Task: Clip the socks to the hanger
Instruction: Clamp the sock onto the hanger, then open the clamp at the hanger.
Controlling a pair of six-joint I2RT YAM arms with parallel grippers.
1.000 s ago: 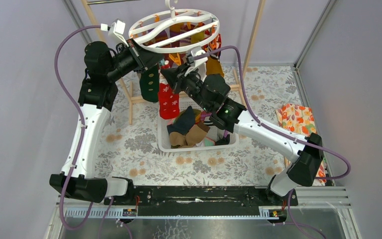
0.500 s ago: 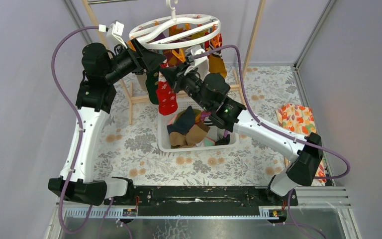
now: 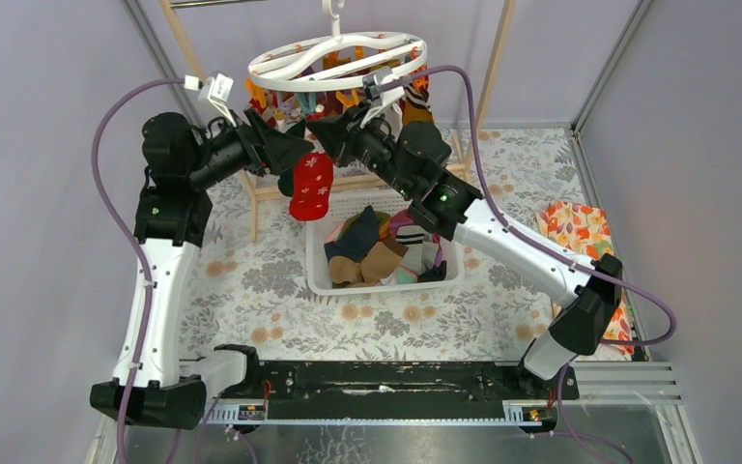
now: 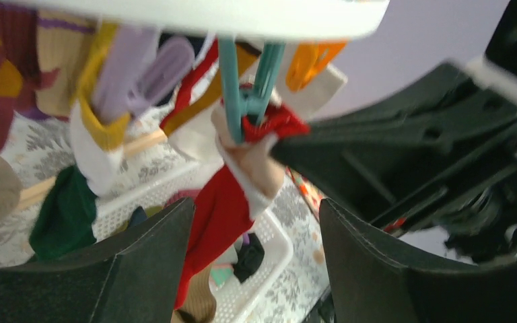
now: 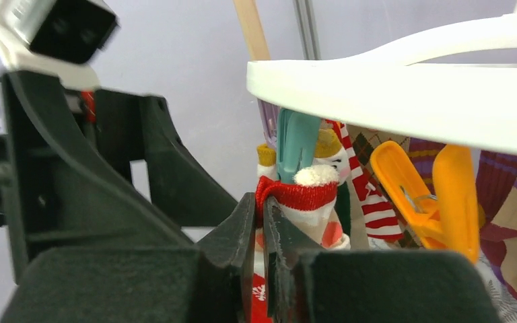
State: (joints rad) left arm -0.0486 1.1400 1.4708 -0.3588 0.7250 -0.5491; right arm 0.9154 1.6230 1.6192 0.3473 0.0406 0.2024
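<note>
Two black grippers meet just under the large white round plastic ring hanger (image 3: 261,70), which hangs by its hook above a white slotted plastic basket (image 3: 377,288). From overhead, the left gripper (image 3: 295,150) and the right gripper (image 3: 327,130) point at each other almost tip to tip. A red fabric sock with white markings (image 3: 310,186) dangles below them over the basket's far rim. That view does not show how either pair of jaws stands.

The right wrist camera does. The right gripper's jaws are pinched nearly together on the red sock's cuff, with red cloth showing in the slit between them. The cuff sits right beneath a teal plastic clip (image 5: 296,145) hanging from the ring. An orange plastic clip hangs beside it, with a red-and-white striped sock (image 5: 370,202) behind.

The left wrist camera shows the left gripper's jaws spread wide. Its fingers (image 4: 141,262) stand one on each side of the red sock and touch neither it nor the clip. Here the teal clip's lower end meets the cuff, but blur hides whether it has bitten. A dark green sock (image 4: 64,215) hangs off to the side.

The overhead view shows the loose socks (image 3: 377,251) heaped in the basket and an orange floral cloth (image 3: 580,232) lying well apart on the table.
</note>
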